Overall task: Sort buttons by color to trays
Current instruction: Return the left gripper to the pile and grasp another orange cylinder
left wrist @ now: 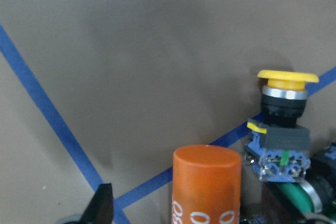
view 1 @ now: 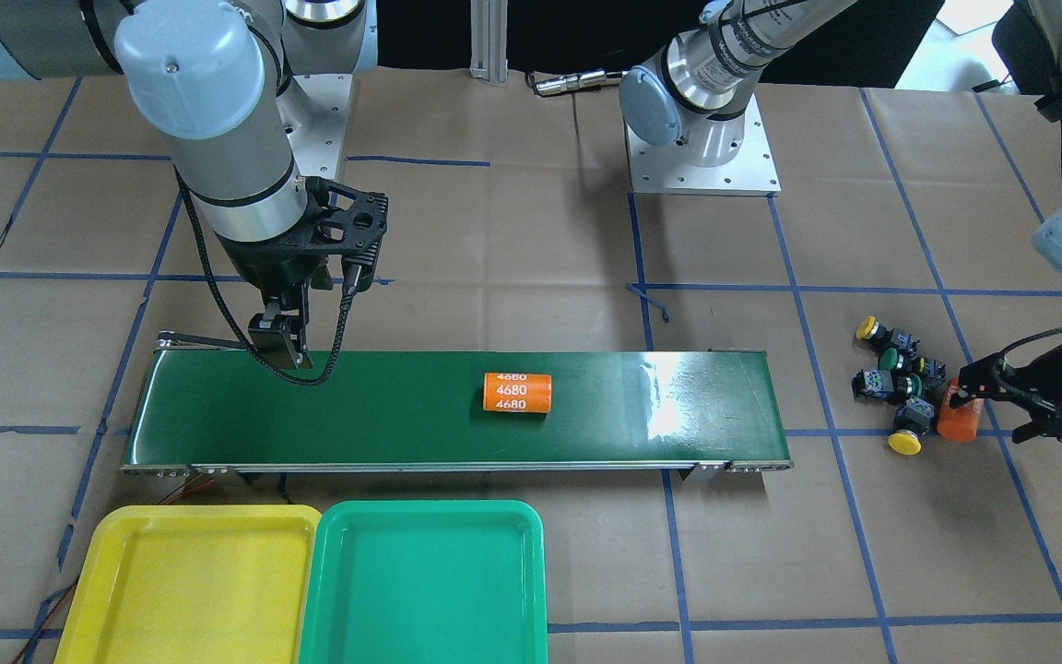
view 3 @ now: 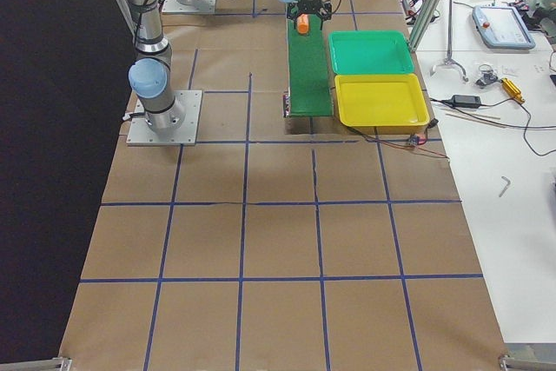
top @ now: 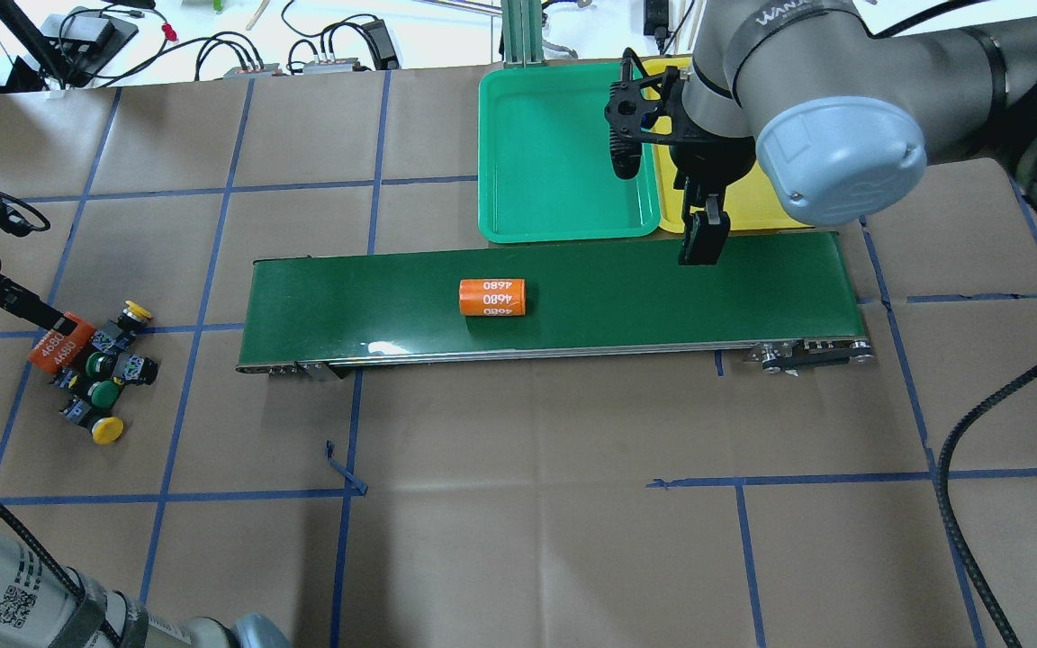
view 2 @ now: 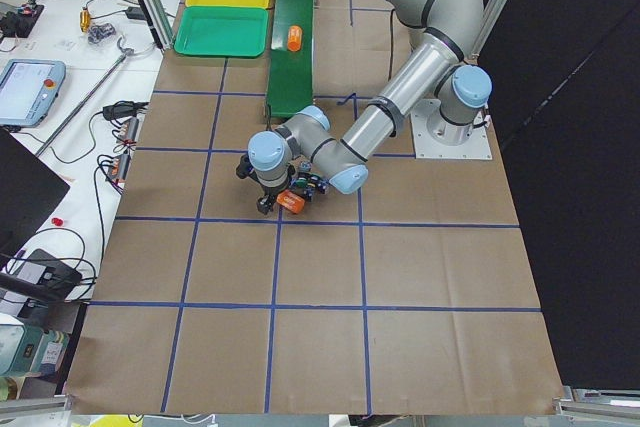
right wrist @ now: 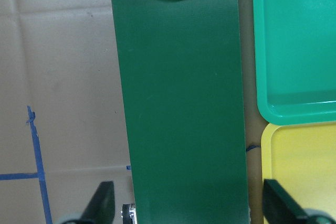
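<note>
A: Buttons (top: 106, 393), where are they found?
B: Clustered on the surface (top: 527, 495), left, beside an orange cylinder (left wrist: 207, 182) beneath the spread left hand (view 1: 966, 398); the right hand (top: 703, 245) is spread over the belt (top: 617, 288).

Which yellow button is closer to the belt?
The yellow button beside the orange cylinder; the other yellow button lies at the cluster's opposite end, farther from the belt.

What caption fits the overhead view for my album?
Right gripper hovers over a dark green conveyor belt carrying an orange cylinder; four yellow- and green-capped push-buttons cluster at left.
</note>
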